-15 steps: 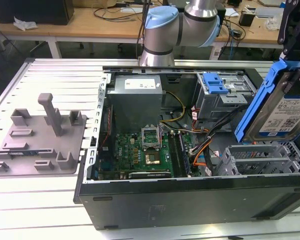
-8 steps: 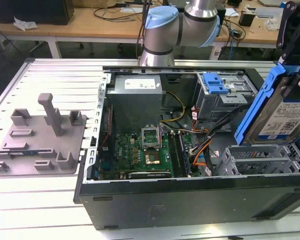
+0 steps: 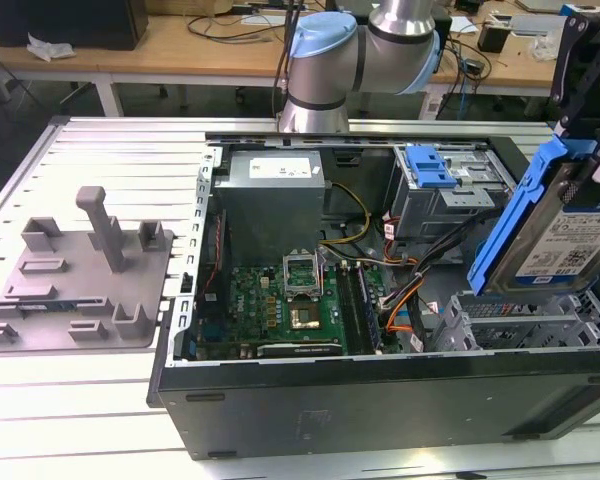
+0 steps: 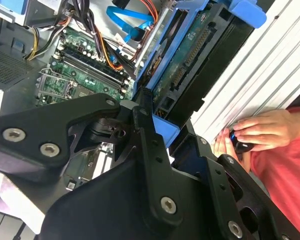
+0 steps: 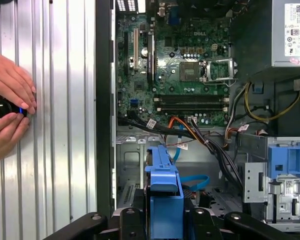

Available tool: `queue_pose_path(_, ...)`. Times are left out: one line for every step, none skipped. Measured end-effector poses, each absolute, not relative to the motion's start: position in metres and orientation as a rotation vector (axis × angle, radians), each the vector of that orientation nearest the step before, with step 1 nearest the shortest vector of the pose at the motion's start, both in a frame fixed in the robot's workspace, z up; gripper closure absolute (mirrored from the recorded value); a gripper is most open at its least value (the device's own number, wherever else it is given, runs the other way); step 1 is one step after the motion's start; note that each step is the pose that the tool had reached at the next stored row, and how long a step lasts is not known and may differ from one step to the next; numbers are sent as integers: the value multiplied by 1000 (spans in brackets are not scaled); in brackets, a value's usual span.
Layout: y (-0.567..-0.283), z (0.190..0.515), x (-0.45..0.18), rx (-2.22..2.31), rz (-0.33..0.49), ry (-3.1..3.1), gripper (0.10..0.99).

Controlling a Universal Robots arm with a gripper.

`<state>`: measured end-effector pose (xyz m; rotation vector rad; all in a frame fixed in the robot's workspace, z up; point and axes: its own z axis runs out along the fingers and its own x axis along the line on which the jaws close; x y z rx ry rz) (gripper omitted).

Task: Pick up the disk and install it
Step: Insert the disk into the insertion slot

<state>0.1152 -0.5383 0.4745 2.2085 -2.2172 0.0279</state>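
Gripper (image 3: 583, 125) holds the disk (image 3: 560, 235) clamped by its blue frame, steeply tilted over the grey drive cage (image 3: 525, 322), probably to match its slot.

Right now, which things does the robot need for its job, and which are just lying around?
For the job:
- disk: flat silver metal hard drive in a blue plastic frame, held by the black gripper
- open black metal computer case

Just lying about:
- grey plastic tray with upright pegs, at the exterior view's left
- person's hands on a small black object beside the case
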Motion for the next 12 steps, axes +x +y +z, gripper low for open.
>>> queue_pose_path(-538, 474, 115, 2209, 28, -2217, 722)
queue_pose_path(-539, 473, 115, 2209, 29, -2217, 722)
queue_pose_path(-539, 472, 115, 2209, 29, -2218, 722)
queue_pose_path(-539, 471, 115, 2209, 29, -2218, 722)
queue_pose_path(-539, 471, 115, 2209, 29, -2218, 722)
queue_pose_path(-539, 470, 115, 2209, 29, -2218, 722)
queue_pose_path(-539, 470, 115, 2209, 29, -2218, 722)
queue_pose_path(-539, 469, 115, 2209, 29, -2218, 722)
queue_pose_path(-539, 468, 115, 2209, 29, -2218, 722)
queue_pose_path(-539, 467, 115, 2209, 29, -2218, 722)
queue_pose_path(-539, 467, 114, 2209, 29, -2218, 722)
queue_pose_path(-539, 466, 114, 2209, 29, -2218, 722)
